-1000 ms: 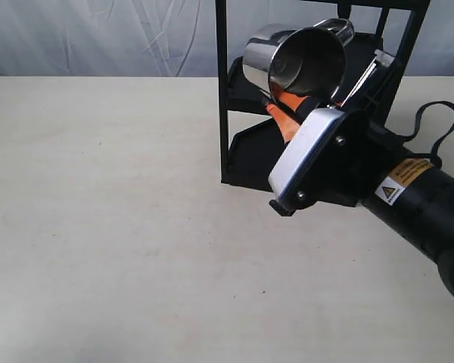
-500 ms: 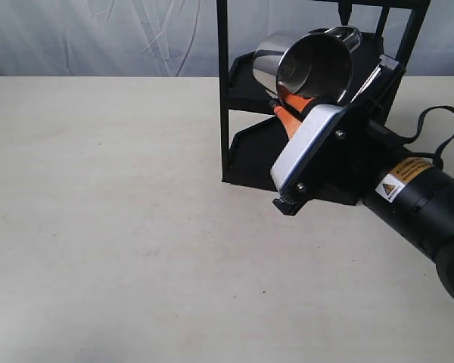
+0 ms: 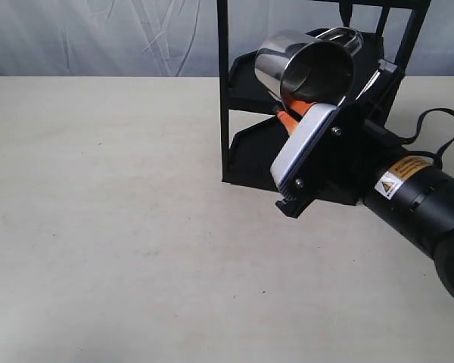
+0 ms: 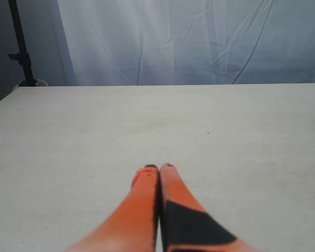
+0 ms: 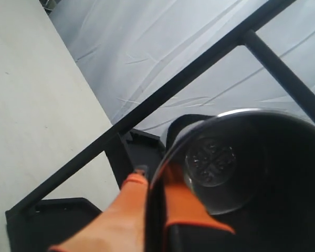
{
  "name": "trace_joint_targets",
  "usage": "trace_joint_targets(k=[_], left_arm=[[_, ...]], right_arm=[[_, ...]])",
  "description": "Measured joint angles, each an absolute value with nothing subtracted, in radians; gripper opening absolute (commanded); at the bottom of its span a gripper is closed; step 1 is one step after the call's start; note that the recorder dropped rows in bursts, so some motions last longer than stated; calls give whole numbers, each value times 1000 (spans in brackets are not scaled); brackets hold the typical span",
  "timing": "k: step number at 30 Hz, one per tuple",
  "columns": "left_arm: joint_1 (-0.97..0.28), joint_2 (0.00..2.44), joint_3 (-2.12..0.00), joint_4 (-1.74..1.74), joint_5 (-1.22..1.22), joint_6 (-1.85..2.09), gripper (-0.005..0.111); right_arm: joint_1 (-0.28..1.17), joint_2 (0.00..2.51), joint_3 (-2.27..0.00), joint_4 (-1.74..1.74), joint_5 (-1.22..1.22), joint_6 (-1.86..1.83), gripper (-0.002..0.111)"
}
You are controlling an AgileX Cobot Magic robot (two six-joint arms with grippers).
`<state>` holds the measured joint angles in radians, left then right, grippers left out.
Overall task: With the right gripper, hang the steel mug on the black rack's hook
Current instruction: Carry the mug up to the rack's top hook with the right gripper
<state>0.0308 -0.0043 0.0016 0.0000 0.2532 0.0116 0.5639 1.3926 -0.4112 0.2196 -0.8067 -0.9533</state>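
Note:
The steel mug (image 3: 303, 62) hangs tilted in the air with its open mouth facing the camera, just in front of the black rack (image 3: 223, 91). Its looped handle (image 3: 340, 34) sits high, close under the rack's top bar. A short black prong, the hook (image 3: 346, 9), points down from that bar just above the handle. My right gripper (image 3: 296, 111) is shut on the mug's wall. In the right wrist view, one orange finger (image 5: 131, 210) lies outside the mug (image 5: 252, 157) and the other inside the rim. My left gripper (image 4: 158, 168) is shut on nothing, well above the table.
The rack's two tray shelves (image 3: 250, 144) stand behind and below the mug. Its thin front post (image 5: 173, 89) crosses the right wrist view diagonally. A beige table (image 3: 98, 189) spreads to the left, with a white curtain (image 3: 98, 38) behind it. A black cable (image 3: 439, 121) loops by the right arm.
My right gripper has carried the mug a little to the right and down, so the handle now sits slightly lower. The left gripper's earlier position is not shown.

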Motion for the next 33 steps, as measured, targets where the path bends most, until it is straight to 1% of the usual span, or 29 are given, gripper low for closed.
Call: trace_joint_targets(k=[10,33], left_arm=[[31,-4,2,0,253,12,0],[31,-4,2,0,253,12,0]], right_arm=[[564,1386,-411,364,-807,-966,-1],[564,1384,-411,363,-807,-968,-1]])
